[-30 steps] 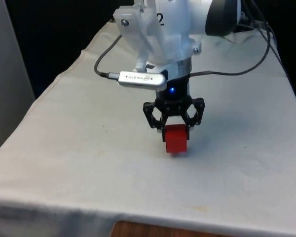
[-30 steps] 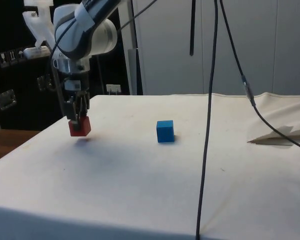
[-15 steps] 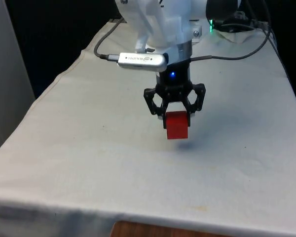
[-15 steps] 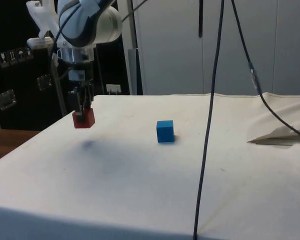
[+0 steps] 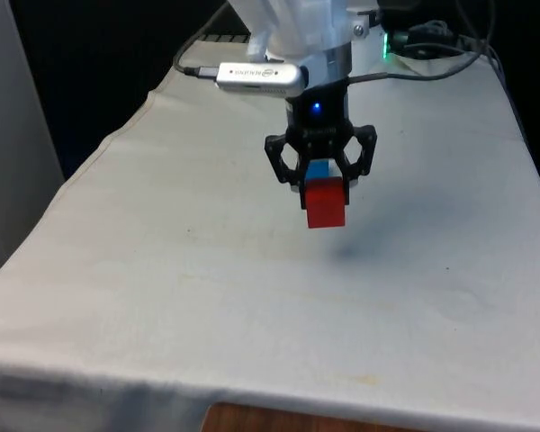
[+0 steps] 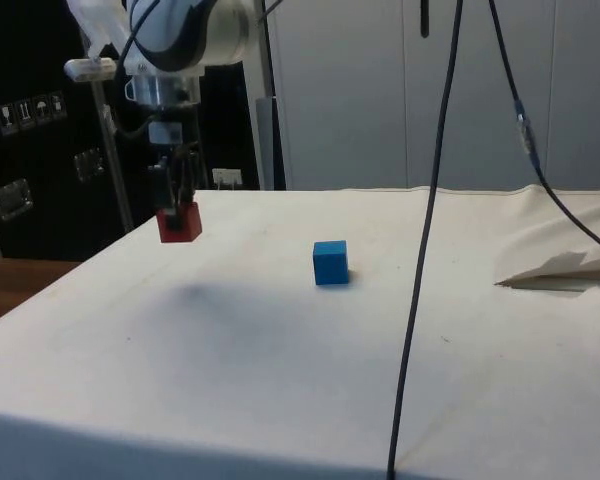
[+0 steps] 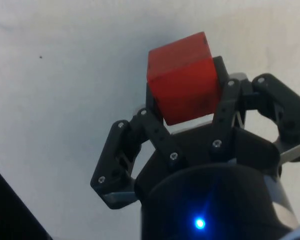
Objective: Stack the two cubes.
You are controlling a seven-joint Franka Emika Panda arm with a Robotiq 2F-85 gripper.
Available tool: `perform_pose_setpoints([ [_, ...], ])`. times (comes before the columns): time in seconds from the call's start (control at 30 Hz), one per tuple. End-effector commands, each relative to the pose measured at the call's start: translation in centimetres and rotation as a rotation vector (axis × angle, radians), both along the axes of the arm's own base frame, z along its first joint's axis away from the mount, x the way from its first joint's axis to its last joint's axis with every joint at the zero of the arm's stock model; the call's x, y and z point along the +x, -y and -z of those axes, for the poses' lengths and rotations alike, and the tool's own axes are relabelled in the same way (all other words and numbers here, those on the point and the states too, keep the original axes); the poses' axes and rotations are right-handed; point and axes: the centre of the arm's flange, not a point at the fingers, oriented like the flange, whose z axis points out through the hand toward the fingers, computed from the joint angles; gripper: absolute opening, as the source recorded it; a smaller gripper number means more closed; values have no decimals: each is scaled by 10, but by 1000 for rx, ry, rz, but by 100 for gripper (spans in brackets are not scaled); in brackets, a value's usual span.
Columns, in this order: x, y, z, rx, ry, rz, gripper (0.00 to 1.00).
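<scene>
The pincer [image 6: 179, 215] is holding one cube [image 6: 180, 222] in the air, clear of the table [image 6: 280, 340]. The other cube [image 6: 330, 262] is sitting on the table, well apart from the held one; in the front view it is lying directly behind the pincer.

The hand [image 6: 178, 205] hangs clear above the tabletop [image 6: 280, 340], clamped on the red cube [image 6: 180, 222]. Open cloth lies between it and the blue cube [image 6: 330, 262], well apart. A dangling black cable [image 6: 420, 260] crosses the near side.
</scene>
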Motion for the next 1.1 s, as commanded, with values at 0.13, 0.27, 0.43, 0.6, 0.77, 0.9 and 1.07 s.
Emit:
perform_pose_setpoints([
  [0.13,-7,0,-6,3,-2,0,2],
  [0.27,-15,0,-14,0,3,-1,2],
  [0.43,-23,0,-21,2,-1,0,2],
  [0.6,-34,1,-28,6,-5,2,2],
  [0.77,-43,1,-35,7,-6,1,2],
  [0.9,-50,2,-40,9,-7,2,2],
  [1.07,-59,2,-46,11,-9,2,2],
])
